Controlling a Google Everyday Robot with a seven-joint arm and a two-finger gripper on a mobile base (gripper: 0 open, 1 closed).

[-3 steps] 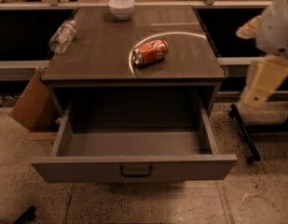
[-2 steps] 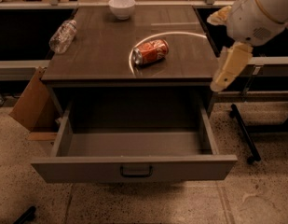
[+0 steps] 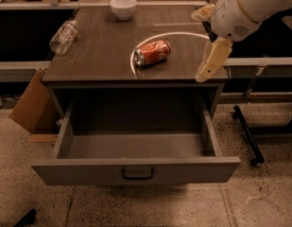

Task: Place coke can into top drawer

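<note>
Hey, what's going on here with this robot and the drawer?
A robot arm is set to put the coke can into the top drawer. The drawer stands open and looks empty. The can lies on its side on the cabinet top, not yet grasped. The pincer hovers at the top's right edge, right of the can, holding nothing.

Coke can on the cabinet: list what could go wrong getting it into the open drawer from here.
1. The can lies on its side, so a nudge from the gripper, which hangs to its right over the front right corner of the top, may roll it away or off the edge.
2. The drawer is open below the top; released from too high, the can could bounce out or dent.
</note>
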